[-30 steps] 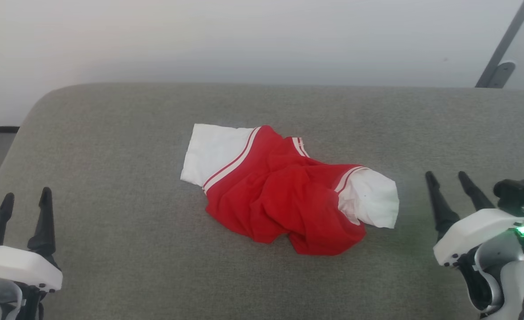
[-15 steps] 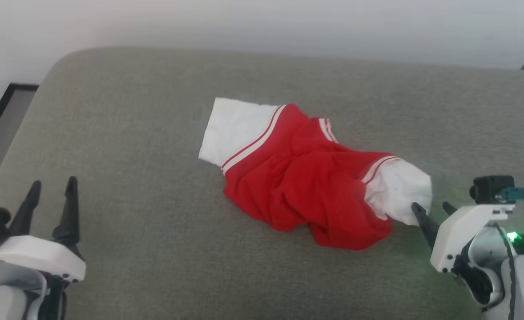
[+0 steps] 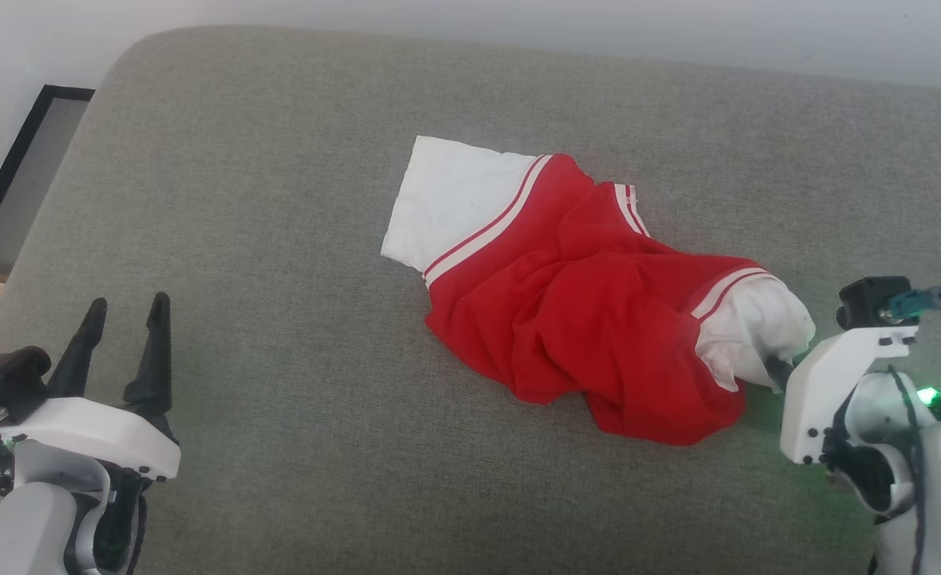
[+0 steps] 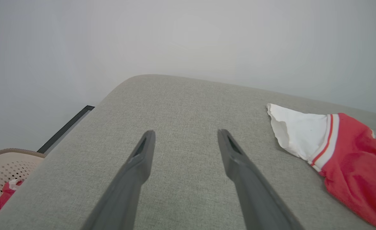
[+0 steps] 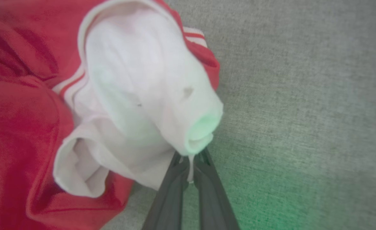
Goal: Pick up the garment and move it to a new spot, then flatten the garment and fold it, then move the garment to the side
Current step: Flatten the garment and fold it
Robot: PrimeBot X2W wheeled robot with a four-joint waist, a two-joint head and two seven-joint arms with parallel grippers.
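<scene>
The garment [image 3: 574, 295], a red jersey with white sleeves and striped trim, lies crumpled in the middle of the grey cushioned surface [image 3: 279, 239]. My right gripper [image 3: 780, 374] is shut on the edge of the garment's right white sleeve [image 5: 149, 95]; in the right wrist view the two fingers pinch white fabric at their tips [image 5: 189, 159]. My left gripper [image 3: 123, 307] stands open over bare surface at the lower left, well apart from the garment. In the left wrist view its fingers [image 4: 143, 153] are spread, with the garment's other white sleeve [image 4: 299, 134] off to the right.
A pale perforated basket [image 4: 3, 169] with red cloth in it stands beyond the surface's left edge. A dark-framed panel [image 3: 15, 168] lies by the wall at far left. The wall runs behind the surface's rounded far edge.
My right gripper moved in to the garment's right sleeve and closed on it. The head camera tilted down and shifted, so the whole picture slid. The left gripper stayed open.
</scene>
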